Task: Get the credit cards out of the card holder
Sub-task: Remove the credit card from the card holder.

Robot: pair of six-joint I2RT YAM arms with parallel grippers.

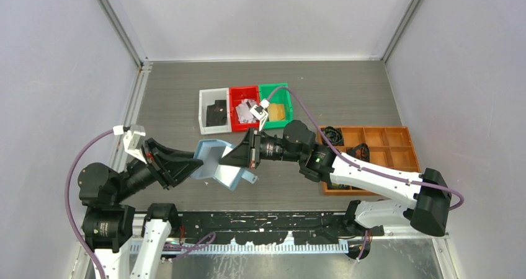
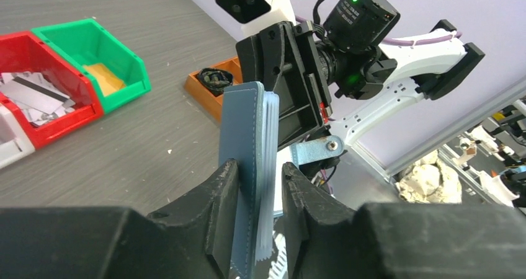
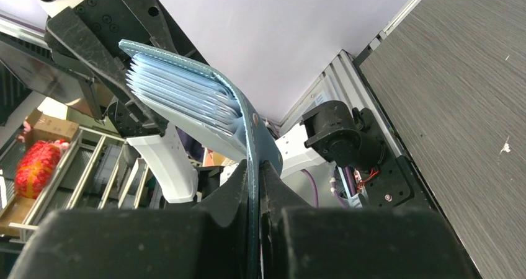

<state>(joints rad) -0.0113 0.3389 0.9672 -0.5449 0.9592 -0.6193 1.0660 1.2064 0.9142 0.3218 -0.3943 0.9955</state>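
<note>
Left fingers [image 2: 214, 220] are closing on one flap of the one blue wallet [image 2: 243, 142], right fingers [image 3: 231, 199] clench its other flap, holding it spread open, aloft over the bench [image 1: 173, 93]. One orange tray [image 1: 366, 129] sits to the right. Farther off stand three bins [image 1: 244, 88], white, red, green, with cards [image 1: 276, 111] inside, too small to count.
</note>
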